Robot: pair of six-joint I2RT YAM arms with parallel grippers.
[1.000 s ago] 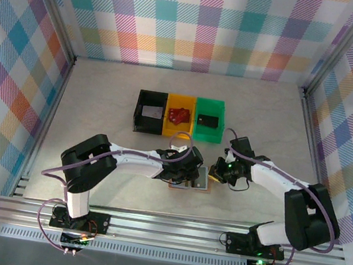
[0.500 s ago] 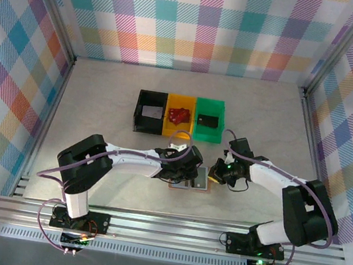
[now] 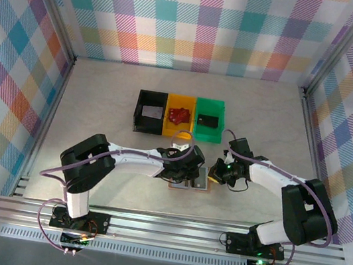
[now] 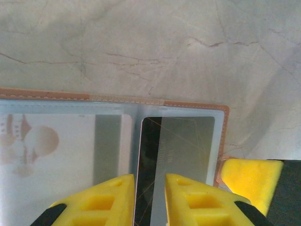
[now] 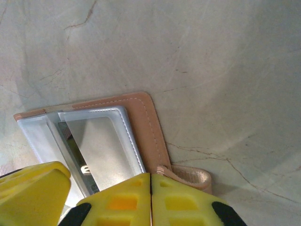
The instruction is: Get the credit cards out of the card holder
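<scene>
Near the front edge of the table (image 3: 101, 100), between the two arms, the card holder (image 3: 202, 179) lies spread open and flat, tan rim outward and pale inner panels facing up. In the left wrist view a silver-grey credit card (image 4: 186, 146) with a dark stripe along its left side sits in the right-hand clear pocket, and a faint printed card shows through the left pocket. The left gripper (image 4: 149, 181) hangs right over that striped edge with its yellow fingers a narrow slit apart; I cannot tell whether it grips anything. The right gripper (image 5: 150, 181) is clenched, its two fingers pressed together at the holder's outer corner, just beside a small tan leather tab (image 5: 190, 175); whether any leather is pinched is unclear. Farther back, well apart from the holder, stand a black bin (image 3: 141, 110), a yellow bin (image 3: 178, 129) and a green bin (image 3: 207, 133), touching in a row.
</scene>
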